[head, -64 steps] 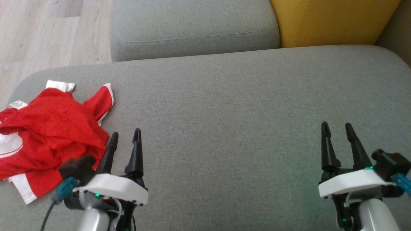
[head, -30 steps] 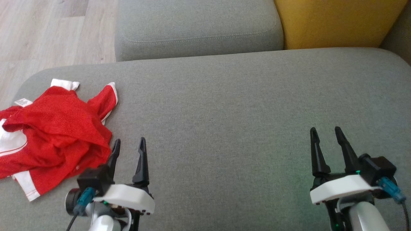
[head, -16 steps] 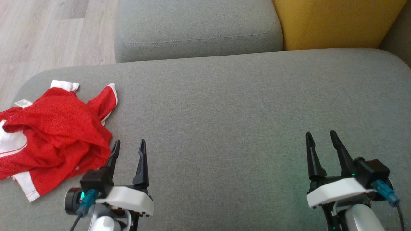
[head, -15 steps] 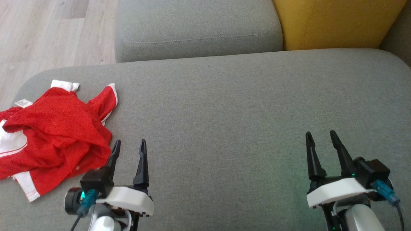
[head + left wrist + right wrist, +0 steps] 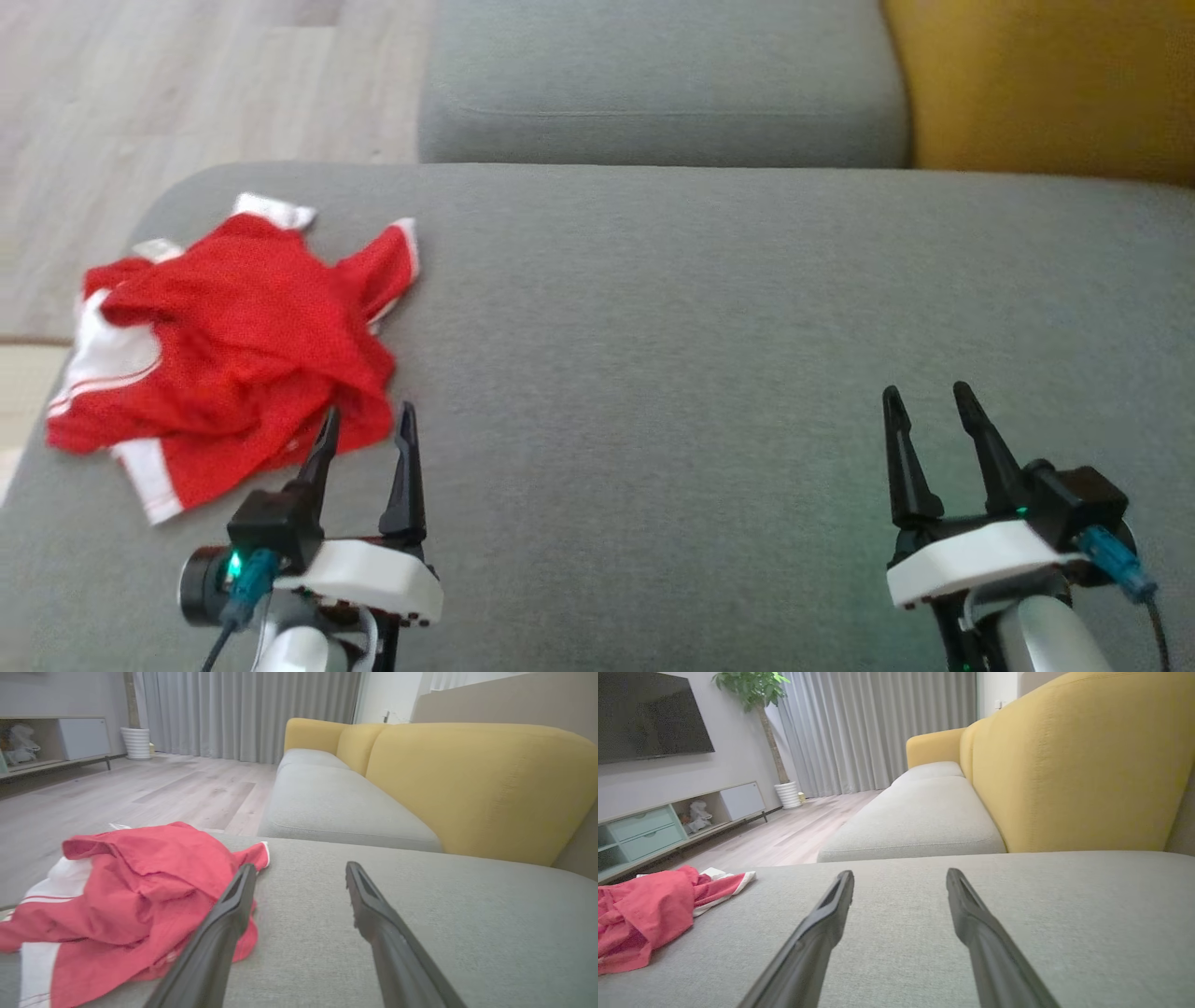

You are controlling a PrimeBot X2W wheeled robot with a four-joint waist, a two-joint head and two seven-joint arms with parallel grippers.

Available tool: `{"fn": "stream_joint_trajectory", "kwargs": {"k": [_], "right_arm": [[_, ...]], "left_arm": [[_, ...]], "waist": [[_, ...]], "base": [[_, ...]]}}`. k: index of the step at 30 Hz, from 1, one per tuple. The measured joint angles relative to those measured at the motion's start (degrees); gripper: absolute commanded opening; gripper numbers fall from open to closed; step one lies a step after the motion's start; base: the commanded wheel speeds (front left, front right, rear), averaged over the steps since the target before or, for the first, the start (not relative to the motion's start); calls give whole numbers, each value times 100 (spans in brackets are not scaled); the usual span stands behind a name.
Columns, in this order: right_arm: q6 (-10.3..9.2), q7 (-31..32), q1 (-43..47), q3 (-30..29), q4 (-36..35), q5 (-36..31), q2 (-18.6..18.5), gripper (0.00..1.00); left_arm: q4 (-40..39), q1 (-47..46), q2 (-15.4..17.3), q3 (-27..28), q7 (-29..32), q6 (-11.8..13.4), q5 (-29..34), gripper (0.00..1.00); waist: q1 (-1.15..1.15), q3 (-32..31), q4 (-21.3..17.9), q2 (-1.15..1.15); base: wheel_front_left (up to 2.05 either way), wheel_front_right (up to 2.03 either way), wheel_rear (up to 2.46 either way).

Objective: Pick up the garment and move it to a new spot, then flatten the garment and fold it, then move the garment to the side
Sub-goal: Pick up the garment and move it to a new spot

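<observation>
Nothing readable anywhere here, tbh. The red garment (image 5: 233, 345) has a little white tag (image 5: 157, 248), but it's too blurry to make out.

The garment (image 5: 224, 345) lies on the seat cushion (image 5: 700, 327), at its left end. The left tool (image 5: 366, 425) sits just beside the garment's near right side; the right tool (image 5: 926, 403) is well apart to the right. Behind lie a second cushion (image 5: 653, 84) and, rightward, a backrest (image 5: 1046, 84).

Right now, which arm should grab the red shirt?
Left. The left fingers are open right beside the shirt, one tip by its edge. The right fingers, also open, sit far across the sofa.
</observation>
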Motion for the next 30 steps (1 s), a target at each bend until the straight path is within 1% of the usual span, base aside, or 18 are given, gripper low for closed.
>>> {"fn": "stream_joint_trajectory", "kwargs": {"k": [5, 13, 20, 23, 30], "right_arm": [[0, -4, 11, 64, 7, 26, 1, 100], [0, -56, 18, 214, 33, 68, 1, 100], [0, -109, 16, 441, 124, 168, 1, 100], [0, -112, -12, 602, 145, 170, 3, 100], [0, -115, -83, 675, 319, 219, 2, 100]], "left_arm": [[-7, 1, -1, 104, -1, 3, 86, 100], [-69, 25, -2, 310, -5, 2, 168, 100], [-155, 181, -1, 483, -5, -2, 201, 100], [-264, 268, 0, 547, -5, 3, 201, 100], [-343, 269, 0, 631, -5, 54, 200, 100]], "waist": [[0, -33, 460, 0], [0, -83, 1329, 0], [0, -102, 2022, 0], [0, -39, 2221, 0], [0, 32, 2275, 0]], "base": [[0, 0, 0], [0, 0, 0], [0, 0, 0], [0, 0, 0], [0, 0, 0]]}}
